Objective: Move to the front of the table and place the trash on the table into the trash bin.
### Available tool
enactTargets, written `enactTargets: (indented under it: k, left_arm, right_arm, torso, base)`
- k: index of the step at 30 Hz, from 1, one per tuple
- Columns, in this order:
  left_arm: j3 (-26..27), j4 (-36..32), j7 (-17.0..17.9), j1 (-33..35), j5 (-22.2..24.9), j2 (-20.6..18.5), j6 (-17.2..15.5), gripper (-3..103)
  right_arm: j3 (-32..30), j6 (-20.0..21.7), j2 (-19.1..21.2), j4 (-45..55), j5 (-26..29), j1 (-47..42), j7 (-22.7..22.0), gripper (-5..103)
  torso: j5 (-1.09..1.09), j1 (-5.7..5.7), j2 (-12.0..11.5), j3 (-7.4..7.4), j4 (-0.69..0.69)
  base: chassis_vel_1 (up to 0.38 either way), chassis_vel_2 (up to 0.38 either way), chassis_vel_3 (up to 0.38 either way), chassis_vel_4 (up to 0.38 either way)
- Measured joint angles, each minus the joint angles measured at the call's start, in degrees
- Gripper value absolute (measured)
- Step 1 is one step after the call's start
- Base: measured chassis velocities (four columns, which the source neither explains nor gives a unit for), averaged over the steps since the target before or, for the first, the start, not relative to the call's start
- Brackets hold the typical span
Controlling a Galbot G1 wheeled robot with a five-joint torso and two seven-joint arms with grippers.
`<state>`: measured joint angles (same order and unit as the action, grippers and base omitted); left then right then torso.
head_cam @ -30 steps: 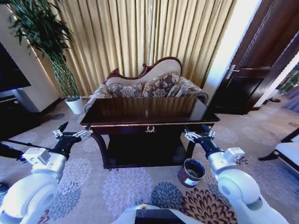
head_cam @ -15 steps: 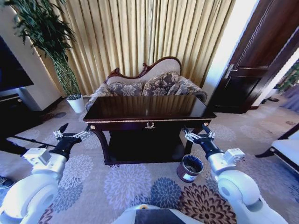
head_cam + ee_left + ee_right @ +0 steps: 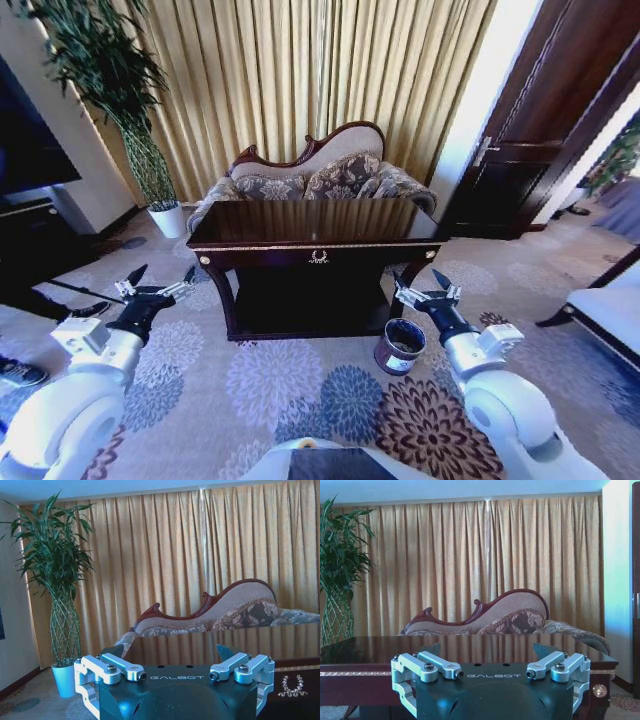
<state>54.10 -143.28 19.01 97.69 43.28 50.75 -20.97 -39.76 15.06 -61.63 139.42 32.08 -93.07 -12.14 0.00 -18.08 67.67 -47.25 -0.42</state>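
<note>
The dark glossy table (image 3: 315, 222) with gold trim stands straight ahead, a short way off across the carpet. Its top reflects the curtains, and the trash is out of view. The small round dark trash bin (image 3: 400, 347) sits on the floor by the table's front right leg. My left gripper (image 3: 162, 281) hangs open in the air, left of the table. My right gripper (image 3: 419, 284) is open in the air, much higher than the bin. Both wrist views look over open, empty fingers, the left gripper (image 3: 170, 652) and the right gripper (image 3: 487, 647), toward the table (image 3: 370, 650).
A carved sofa (image 3: 320, 180) stands behind the table before gold curtains. A tall plant in a white pot (image 3: 165, 218) is at the back left, a dark door (image 3: 520, 170) at the back right. A dark cabinet (image 3: 30, 240) flanks the left, a chair (image 3: 600, 310) the right. Patterned carpet lies between me and the table.
The whole head view has shifted: the table and bin now look smaller and farther off, so the camera has moved. Both arms hold the same pose, grippers still open.
</note>
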Motion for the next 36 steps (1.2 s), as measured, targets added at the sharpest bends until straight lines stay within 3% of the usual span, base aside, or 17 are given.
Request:
enactTargets:
  k: [36]
  left_arm:
    - [-1.0, 0.0, -0.2, 0.3, -0.1, 0.2, 0.1, 100]
  right_arm:
    - [-0.1, -0.4, 0.1, 0.2, -0.2, -0.7, -0.4, 100]
  torso:
    - [0.0, -0.01, 0.0, 0.0, 0.0]
  base:
    - [0.182, -0.175, -0.189, 0.173]
